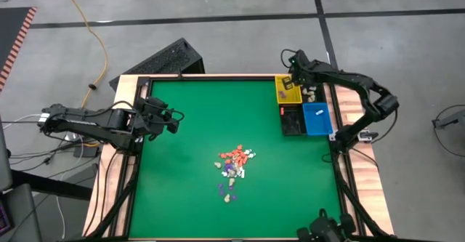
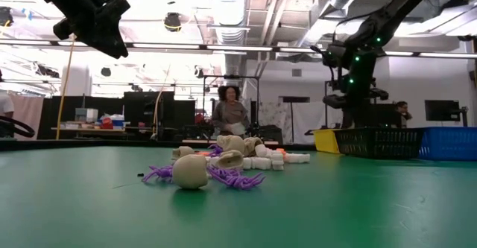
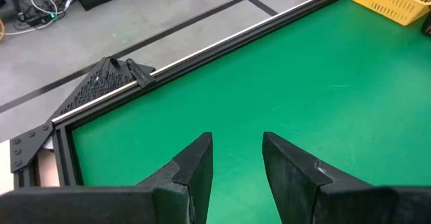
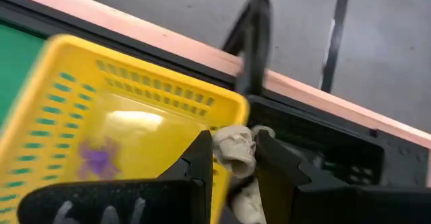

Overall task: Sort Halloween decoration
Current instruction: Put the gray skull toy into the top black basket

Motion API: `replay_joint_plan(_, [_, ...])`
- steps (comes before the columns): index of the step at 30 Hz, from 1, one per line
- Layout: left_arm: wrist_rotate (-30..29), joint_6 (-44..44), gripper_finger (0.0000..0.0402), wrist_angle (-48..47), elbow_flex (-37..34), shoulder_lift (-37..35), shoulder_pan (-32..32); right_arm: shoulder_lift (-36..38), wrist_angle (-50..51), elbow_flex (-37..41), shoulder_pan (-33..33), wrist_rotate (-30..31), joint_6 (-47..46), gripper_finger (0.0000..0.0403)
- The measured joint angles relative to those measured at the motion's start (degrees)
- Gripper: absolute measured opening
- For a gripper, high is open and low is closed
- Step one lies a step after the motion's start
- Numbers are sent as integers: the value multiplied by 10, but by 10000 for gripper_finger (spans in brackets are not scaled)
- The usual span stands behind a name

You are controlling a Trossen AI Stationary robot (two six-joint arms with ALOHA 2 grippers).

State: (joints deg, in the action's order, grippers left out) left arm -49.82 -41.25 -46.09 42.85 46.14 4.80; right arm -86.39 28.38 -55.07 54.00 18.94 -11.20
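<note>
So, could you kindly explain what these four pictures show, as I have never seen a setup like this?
Two robot arms work at a green table. One picture looks down from above, one looks level across the tabletop, and two come from cameras on the arms' wrists. A pile of tiny Halloween trinkets lies mid-table; yellow, black and blue bins stand at the right edge. The right claw grips a cream skull trinket above the yellow bin. The left claw hovers open and empty near the left edge.

Cream-white, orange-red and purple trinkets on green table; yellow bin, blue bin.
</note>
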Motion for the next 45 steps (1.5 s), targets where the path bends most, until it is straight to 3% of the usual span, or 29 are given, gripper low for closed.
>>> replay_joint_plan(13, [5,0,121,0,0,0,0,2,23,0,0,65,-9,100])
replay_joint_plan(20, [5,-4,121,0,0,0,0,-2,92,1,13,69,-24,107])
replay_joint_plan(35, [-1,-20,121,1,0,0,0,-2,82,1,16,66,-22,224])
replay_joint_plan(39, [-1,-21,121,1,0,0,0,-1,52,1,-1,55,-1,224])
replay_joint_plan(45, [-1,-21,121,1,0,0,0,19,-54,1,-57,-32,62,208])
